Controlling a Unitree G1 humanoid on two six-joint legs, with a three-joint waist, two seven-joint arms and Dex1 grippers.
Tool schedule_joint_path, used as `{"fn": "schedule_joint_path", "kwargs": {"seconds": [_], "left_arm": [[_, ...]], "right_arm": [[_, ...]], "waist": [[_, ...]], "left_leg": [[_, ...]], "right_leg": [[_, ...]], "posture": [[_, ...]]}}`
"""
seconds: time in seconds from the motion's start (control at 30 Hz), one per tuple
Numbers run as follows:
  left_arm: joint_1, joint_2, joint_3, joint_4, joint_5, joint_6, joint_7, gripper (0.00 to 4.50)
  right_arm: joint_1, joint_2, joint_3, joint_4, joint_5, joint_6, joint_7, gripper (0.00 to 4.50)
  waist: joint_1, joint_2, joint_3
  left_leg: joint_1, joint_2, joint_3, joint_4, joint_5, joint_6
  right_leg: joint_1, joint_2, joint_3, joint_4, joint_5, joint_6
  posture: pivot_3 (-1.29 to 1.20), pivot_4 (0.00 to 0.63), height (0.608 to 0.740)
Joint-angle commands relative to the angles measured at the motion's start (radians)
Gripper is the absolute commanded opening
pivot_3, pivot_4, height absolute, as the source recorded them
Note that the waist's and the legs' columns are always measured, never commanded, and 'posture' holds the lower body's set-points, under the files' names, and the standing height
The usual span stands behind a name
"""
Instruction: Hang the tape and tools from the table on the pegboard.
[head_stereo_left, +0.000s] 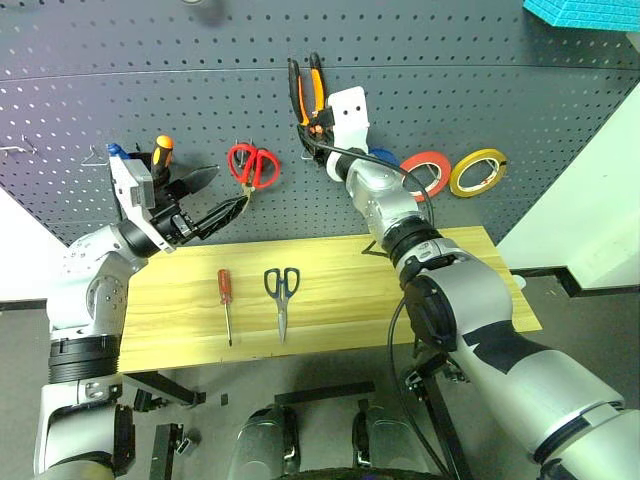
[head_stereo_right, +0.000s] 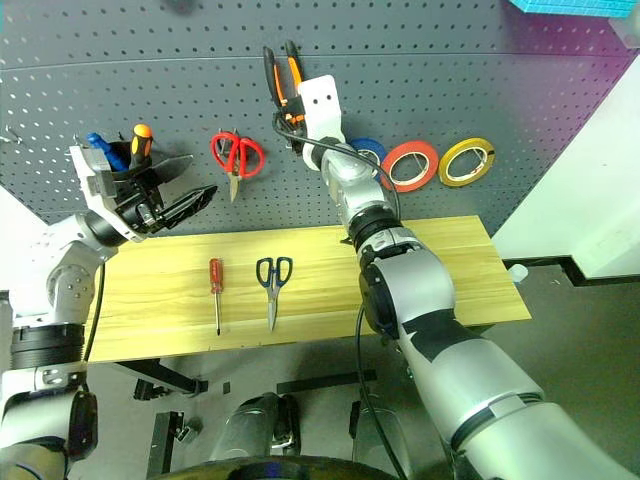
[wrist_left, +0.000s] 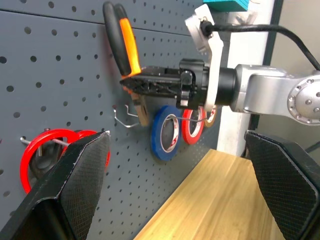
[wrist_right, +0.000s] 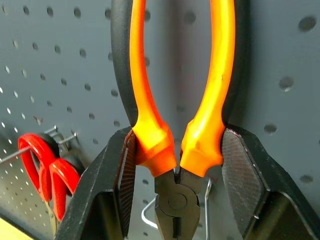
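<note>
My right pincer clamps the pliers handles-up at the pegboard, metal hook just below; left pincer spread, empty.

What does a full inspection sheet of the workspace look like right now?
Surface: table holds screwdriver and blue-handled scissors.
Job's things: pliers held handles-up against pegboard, over a hook; red tape already hung.
Clutter: red-handled scissors, blue tape, yellow tape, two screwdrivers hang on the board.
Grippers: right gripper shut on pliers; left gripper open, empty.
Cables: black cable along right arm.
Surroundings: teal box at upper right, white walls, grey floor.
</note>
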Motion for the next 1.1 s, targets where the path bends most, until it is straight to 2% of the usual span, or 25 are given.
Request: {"fn": "schedule_joint_path", "kwargs": {"seconds": [0.03, 0.13, 0.5, 0.87, 1.1], "left_arm": [[-0.026, -0.009, -0.008, -0.028, 0.015, 0.044, 0.078, 4.5], [-0.025, -0.003, -0.031, -0.029, 0.053, 0.089, 0.139, 4.5], [0.015, -0.018, -0.036, -0.117, 0.027, 0.109, 0.142, 4.5], [0.028, -0.031, -0.048, -0.203, 0.002, 0.19, 0.175, 4.5], [0.042, -0.016, -0.045, -0.201, 0.016, 0.189, 0.169, 4.5]], "right_arm": [[-0.073, -0.008, -0.031, -0.007, 0.019, -0.003, -0.003, 2.08], [-0.087, -0.008, -0.05, -0.012, 0.038, -0.003, 0.013, 2.08], [-0.115, -0.004, -0.091, -0.055, 0.087, -0.027, 0.034, 2.08], [-0.137, -0.034, -0.083, -0.019, 0.06, -0.042, -0.04, 2.08], [-0.1, -0.043, -0.071, -0.024, 0.042, -0.032, -0.044, 2.08]], "waist": [[0.001, 0.0, 0.0], [0.001, 0.0, 0.0], [0.003, 0.001, 0.005], [0.023, 0.004, 0.056], [0.024, 0.006, 0.072]], "left_leg": [[0.001, 0.0, 0.0, 0.0, 0.0, 0.0], [0.002, 0.001, -0.001, 0.0, 0.0, 0.0], [0.002, 0.003, -0.001, 0.0, 0.0, 0.0], [0.003, 0.003, -0.003, 0.002, 0.0, 0.001], [0.004, 0.004, -0.005, 0.004, -0.003, 0.006]], "right_leg": [[0.0, 0.0, 0.001, 0.001, 0.0, 0.0], [0.0, 0.0, 0.003, 0.003, 0.0, 0.0], [-0.002, -0.001, 0.004, 0.004, -0.001, -0.002], [-0.002, -0.005, 0.004, 0.006, -0.004, -0.006], [-0.004, -0.006, 0.004, 0.006, -0.003, -0.008]], "posture": [[0.2, 0.034, 0.74], [0.21, 0.047, 0.74], [0.21, 0.123, 0.74], [0.22, 0.211, 0.74], [0.21, 0.216, 0.74]]}}
